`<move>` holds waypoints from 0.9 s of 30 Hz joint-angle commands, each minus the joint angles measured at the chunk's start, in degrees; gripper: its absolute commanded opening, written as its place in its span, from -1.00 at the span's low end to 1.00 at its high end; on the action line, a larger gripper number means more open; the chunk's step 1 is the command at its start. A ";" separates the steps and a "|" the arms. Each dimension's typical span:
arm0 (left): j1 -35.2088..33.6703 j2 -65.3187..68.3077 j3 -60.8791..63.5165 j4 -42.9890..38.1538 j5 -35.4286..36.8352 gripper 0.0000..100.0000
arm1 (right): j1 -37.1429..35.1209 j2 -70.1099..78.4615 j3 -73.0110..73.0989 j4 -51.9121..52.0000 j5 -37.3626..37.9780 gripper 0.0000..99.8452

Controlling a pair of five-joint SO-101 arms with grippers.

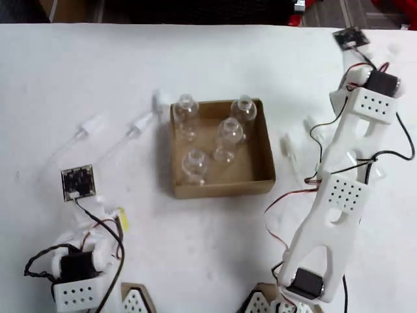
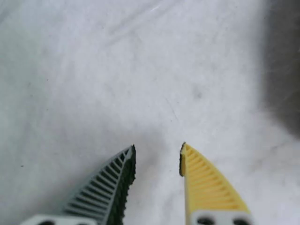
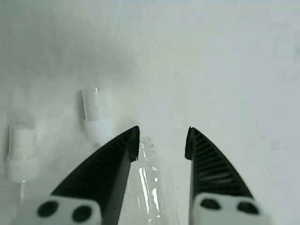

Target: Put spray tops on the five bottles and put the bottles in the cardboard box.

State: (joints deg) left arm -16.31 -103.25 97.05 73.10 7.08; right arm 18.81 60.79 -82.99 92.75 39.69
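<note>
Four clear bottles without tops, such as one (image 1: 195,163), stand in the cardboard box (image 1: 221,188) at the table's middle. A fifth clear bottle (image 3: 151,185) sits between the black fingers of my right gripper (image 3: 161,140), which is open around it, neck pointing past the fingertips. Two white spray tops (image 3: 96,115) (image 3: 21,157) lie on the table just beyond it. My left gripper (image 2: 158,159) is open over bare white table, with nothing between its grey and yellow fingers. It is at the near left (image 1: 116,220).
More spray tops lie left of the box (image 1: 88,126) (image 1: 137,127) (image 1: 158,99) and right of it (image 1: 290,147). The right arm (image 1: 345,189) stretches along the table's right side with loose wires. The table is white, with open room at the far left.
</note>
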 commanded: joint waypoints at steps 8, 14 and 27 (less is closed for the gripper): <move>-0.22 -0.31 0.00 0.35 0.97 -0.71 | 3.21 4.00 -0.44 -0.48 10.20 -0.71; -0.40 -0.31 0.00 0.35 0.97 -0.71 | 2.77 6.46 -0.79 -0.66 10.99 -0.71; -0.40 -0.31 0.00 0.35 0.97 -0.71 | 1.36 5.41 -2.29 3.56 10.73 -0.71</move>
State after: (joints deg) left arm -16.31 -103.25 97.05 73.10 7.08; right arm 21.19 68.79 -82.99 92.92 49.98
